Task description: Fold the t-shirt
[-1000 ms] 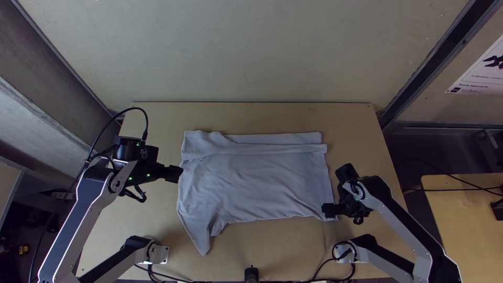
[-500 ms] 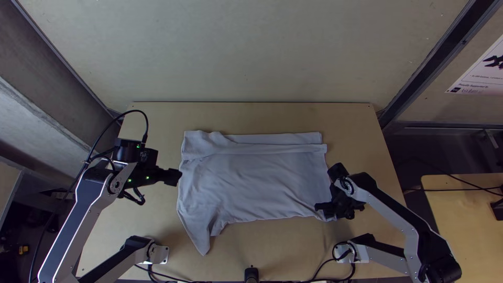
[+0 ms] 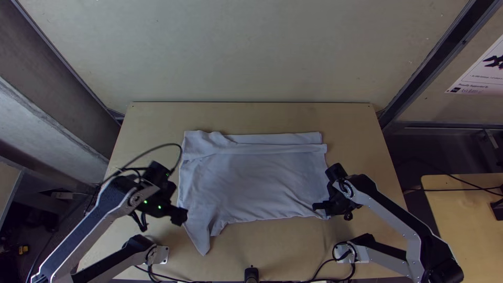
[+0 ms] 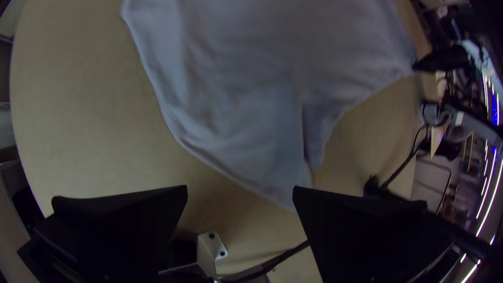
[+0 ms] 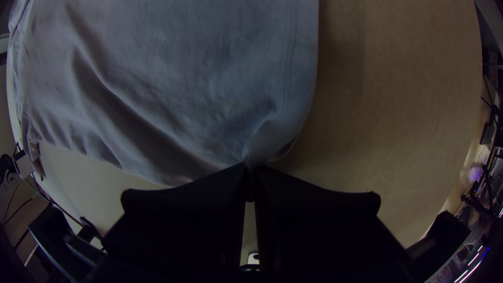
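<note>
Right tool (image 5: 250, 167) is closed on the near right corner (image 5: 272, 139) of the shirt (image 3: 257, 178); the left tool (image 4: 239, 187) gapes wide and empty beside the sleeve (image 3: 199, 236). The shirt lies mid-surface (image 3: 283, 246), its far side layered in a band, the sleeve pointing nearward. This looks like gripping for the next fold: left should pinch the sleeve side, then both lift together evenly.

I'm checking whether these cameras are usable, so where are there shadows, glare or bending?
Top view: soft shadow on the table near the left pincer; left wrist view: glaring light strips at the right edge, table edge bowed; right wrist view: dark corners, right pincer nearly black.
</note>
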Available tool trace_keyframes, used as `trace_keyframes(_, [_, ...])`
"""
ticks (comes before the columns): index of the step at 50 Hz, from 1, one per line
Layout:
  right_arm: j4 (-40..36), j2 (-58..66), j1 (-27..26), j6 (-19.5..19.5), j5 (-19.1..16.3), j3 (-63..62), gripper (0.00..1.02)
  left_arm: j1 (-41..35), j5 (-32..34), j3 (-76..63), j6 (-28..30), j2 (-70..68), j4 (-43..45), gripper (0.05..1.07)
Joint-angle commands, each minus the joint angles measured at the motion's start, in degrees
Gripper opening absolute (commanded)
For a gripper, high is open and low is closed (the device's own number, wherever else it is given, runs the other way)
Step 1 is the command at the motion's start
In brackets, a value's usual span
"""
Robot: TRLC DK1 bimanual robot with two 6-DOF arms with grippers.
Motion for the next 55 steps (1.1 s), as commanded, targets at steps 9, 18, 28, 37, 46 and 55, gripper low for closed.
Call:
trace_keyframes(9, [0.3,-0.1,-0.1,0.6,0.6,1.7,0.02,-10.7,-1.9,-9.9,-6.9,5.4,3.3,1.01])
trace_keyframes(18, [0.7,0.1,-0.1,0.5,0.6,2.0,0.02,-12.6,-3.3,-12.5,-9.4,10.0,8.9,0.89])
trace_keyframes(28, [0.8,0.1,-0.1,0.3,0.7,2.5,0.02,-12.8,-3.2,-13.7,-9.5,15.0,12.7,0.78])
trace_keyframes(37, [0.8,0.6,-0.3,-0.1,1.0,3.2,0.02,-12.9,0.5,-13.5,-9.0,18.5,13.9,0.75])
trace_keyframes(46, [0.8,1.0,-1.7,-1.1,1.3,4.8,0.02,-12.9,1.0,-13.4,-8.6,19.6,16.3,0.29])
trace_keyframes(55, [0.8,1.1,-2.0,-1.3,1.4,5.7,0.02,-13.0,1.1,-14.9,-6.6,17.0,20.1,0.08])
